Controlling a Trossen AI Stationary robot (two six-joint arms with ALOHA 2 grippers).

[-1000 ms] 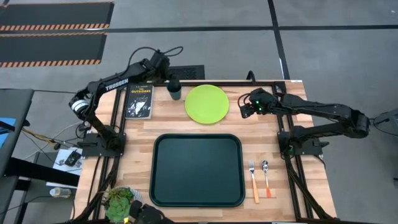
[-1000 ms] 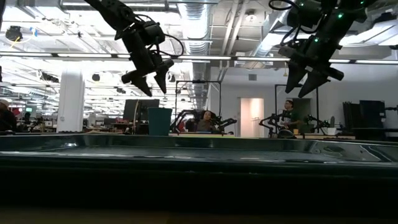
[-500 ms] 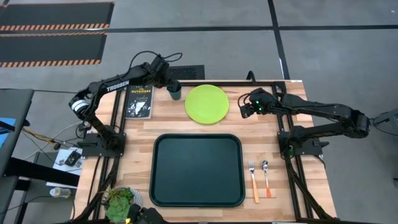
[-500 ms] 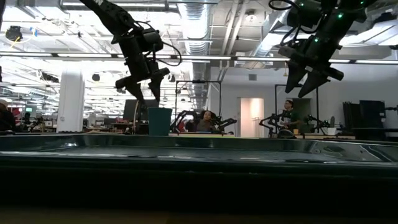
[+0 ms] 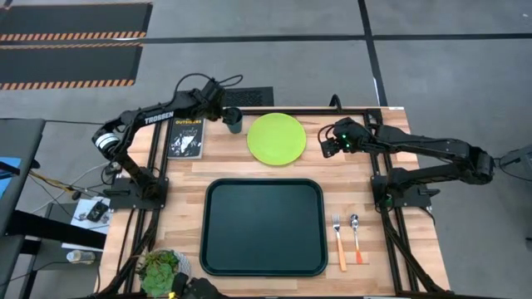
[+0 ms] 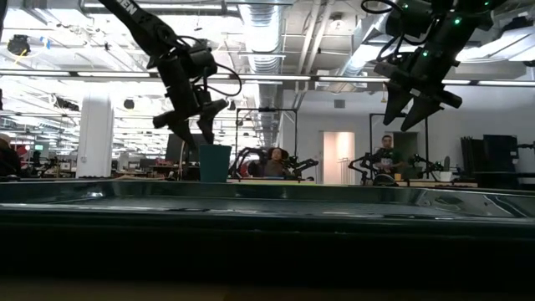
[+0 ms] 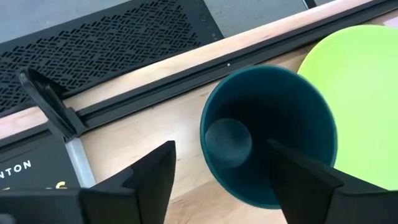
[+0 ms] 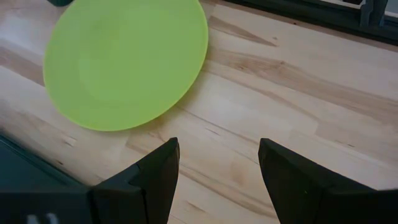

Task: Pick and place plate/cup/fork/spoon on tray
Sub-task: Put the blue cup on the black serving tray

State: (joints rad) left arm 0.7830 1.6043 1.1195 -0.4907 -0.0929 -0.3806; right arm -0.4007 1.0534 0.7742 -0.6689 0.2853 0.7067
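Note:
The dark teal cup (image 5: 233,121) stands upright on the table's far side, left of the lime-green plate (image 5: 277,138), which lies flat. My left gripper (image 5: 222,111) is open just left of the cup and at about its rim height (image 6: 192,138). In the left wrist view the cup (image 7: 273,124) lies just ahead of the open fingers (image 7: 219,146). My right gripper (image 5: 329,146) is open and empty above the table, right of the plate (image 8: 124,62). The dark green tray (image 5: 263,226) lies at the centre. The fork (image 5: 339,243) and spoon (image 5: 356,237) lie to its right.
A black book (image 5: 187,135) lies left of the cup, under my left arm. A small bowl of green leaves (image 5: 160,267) stands at the near left corner. A black frame rail (image 7: 155,93) runs along the table's far edge, behind the cup. People sit in the room beyond (image 6: 386,159).
My left gripper has come down and slightly toward the table's left edge, from well above the cup to about its rim height beside it, and has stayed open. The cup has not moved.

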